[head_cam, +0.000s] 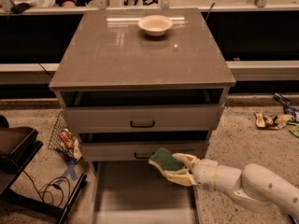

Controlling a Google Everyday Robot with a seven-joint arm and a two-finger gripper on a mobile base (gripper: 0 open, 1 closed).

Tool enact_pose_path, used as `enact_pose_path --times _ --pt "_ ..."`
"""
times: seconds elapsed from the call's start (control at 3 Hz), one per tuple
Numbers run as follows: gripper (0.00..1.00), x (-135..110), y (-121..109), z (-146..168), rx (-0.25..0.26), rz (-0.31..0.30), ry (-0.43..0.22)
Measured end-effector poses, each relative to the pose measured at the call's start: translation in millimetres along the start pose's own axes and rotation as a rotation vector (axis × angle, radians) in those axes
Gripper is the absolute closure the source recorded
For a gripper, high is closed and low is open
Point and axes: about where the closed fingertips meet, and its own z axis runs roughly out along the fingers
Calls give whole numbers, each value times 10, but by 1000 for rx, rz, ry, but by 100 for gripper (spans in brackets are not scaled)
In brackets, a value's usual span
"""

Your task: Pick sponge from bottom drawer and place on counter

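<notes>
**Sponge [164, 160] is out of the drawer but not yet on the counter**

The sponge is in the lower middle of the frame, clamped between the two pale fingers of the gripper [174, 168]. It hangs above the floor of the pulled-out bottom drawer [135, 195], just in front of the middle drawer front [112, 150]. Its dark green side faces up. The yellow foam can hardly be seen. The white arm [247, 186] comes in from the lower right corner.

The counter [140, 59] fills the upper half of the frame, well apart from the sponge. A white bowl [155, 24] stands near its far edge.

I judge the sponge to be very light and soft. It gives under pressure, so the fingers can squeeze it without damage, and the rough green surface should not slip easily. A good hold is across the two broad faces, near the middle, as it seems to be taken now. One risk is that the pressed foam springs back on release and the sponge tips, so it is better to set it flat on a free part of the counter, away from the bowl.
</notes>
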Motion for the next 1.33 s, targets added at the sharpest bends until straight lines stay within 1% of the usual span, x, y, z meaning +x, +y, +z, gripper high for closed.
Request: enact_pose_path --times 0.33,0.67,1.0,1.33 --pt "100 -605 85 -417 42 8 -1" --pt "100 -1366 89 -895 97 -37 -7" --pt "100 -1848 30 -1121 120 -76 -9" --pt "100 -2500 -307 -1311 135 -127 -10"
